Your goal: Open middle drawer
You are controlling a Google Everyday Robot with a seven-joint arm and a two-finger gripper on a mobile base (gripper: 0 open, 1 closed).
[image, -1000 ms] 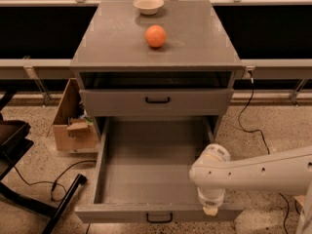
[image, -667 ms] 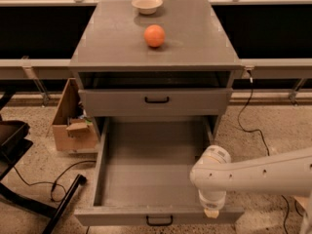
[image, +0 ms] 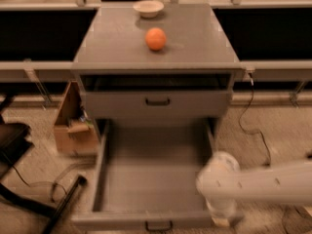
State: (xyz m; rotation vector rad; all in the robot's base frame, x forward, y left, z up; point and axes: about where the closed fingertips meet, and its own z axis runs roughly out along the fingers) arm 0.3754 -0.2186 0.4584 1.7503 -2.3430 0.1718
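The middle drawer (image: 151, 179) is pulled far out of the grey cabinet. Its wide shallow box looks empty, and its small black handle (image: 158, 225) sits at the bottom edge of the view. My gripper (image: 220, 219) hangs from the white arm (image: 263, 182) that comes in from the right. It is at the drawer's front right corner, right of the handle, by the front panel.
The taller top drawer front (image: 157, 104) with its similar-sized handle stands slightly ajar above. An orange (image: 156, 38) and a small white bowl (image: 148, 8) sit on the cabinet top. A cardboard box (image: 73, 126) is on the floor at left, with cables and a black chair base (image: 14, 145).
The white arm and gripper have shifted slightly right and toward the front edge of the view. The drawer stays pulled out.
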